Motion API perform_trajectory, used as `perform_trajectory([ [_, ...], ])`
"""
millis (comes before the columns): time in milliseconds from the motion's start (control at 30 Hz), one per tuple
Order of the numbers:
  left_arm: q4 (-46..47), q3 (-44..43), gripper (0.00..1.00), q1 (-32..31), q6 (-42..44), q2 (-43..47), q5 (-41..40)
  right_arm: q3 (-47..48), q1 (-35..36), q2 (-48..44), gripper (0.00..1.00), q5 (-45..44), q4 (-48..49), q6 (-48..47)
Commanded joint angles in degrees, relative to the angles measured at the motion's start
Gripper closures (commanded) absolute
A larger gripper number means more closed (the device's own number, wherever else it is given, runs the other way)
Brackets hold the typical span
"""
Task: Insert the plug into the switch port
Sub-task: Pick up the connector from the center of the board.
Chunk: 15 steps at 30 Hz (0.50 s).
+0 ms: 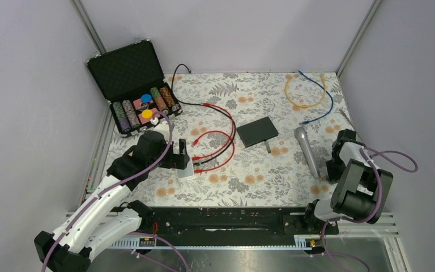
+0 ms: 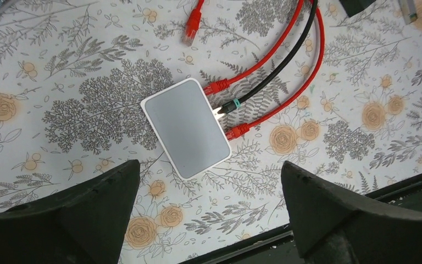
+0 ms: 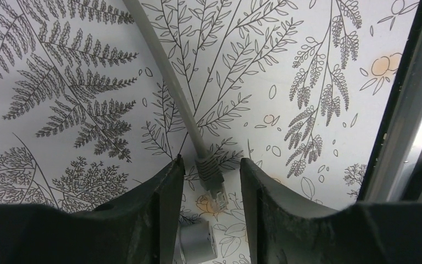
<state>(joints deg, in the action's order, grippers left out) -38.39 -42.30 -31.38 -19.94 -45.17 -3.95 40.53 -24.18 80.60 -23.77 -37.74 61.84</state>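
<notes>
table [image 1: 249, 187]: floral | left pincer [image 2: 209, 168]: wide, empty, over switch [image 2: 187, 126] at centre of left wrist view; red cables [image 2: 264, 49] and a black cable [image 2: 286, 60] met its right edge | right pincer [image 3: 211, 165]: part-open, straddled grey plug [image 3: 210, 179], lower centre of right wrist view, gaps both sides

The switch [image 2: 187, 126] is smooth, matt grey plastic.

Robot lab test cell, plain grey panel walls [image 1: 28, 85], aluminium corner posts [image 1: 89, 25] (floral tablecloth [image 1: 249, 192] aside), bolted arm rail [image 1: 226, 218]
</notes>
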Motion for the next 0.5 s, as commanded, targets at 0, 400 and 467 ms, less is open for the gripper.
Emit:
perform_trajectory([
  [0, -0.71, -5.46, 0.01, -0.13, -1.39, 0.13, -2.01, -1.12, -1.16, -1.41, 0.52, 0.19, 1.08, 2.10],
  [400, -2.92, -6.87, 0.01, -0.13, -1.09, 5.72, -3.32, -2.75, -2.09, -5.72, 1.00, -1.15, 0.01, 0.00],
  [467, -2.12, -7.12, 0.02, -0.17, -0.71, 5.99, -1.43, -2.09, -2.05, -9.90, 1.00, -2.51, -1.02, -2.54],
])
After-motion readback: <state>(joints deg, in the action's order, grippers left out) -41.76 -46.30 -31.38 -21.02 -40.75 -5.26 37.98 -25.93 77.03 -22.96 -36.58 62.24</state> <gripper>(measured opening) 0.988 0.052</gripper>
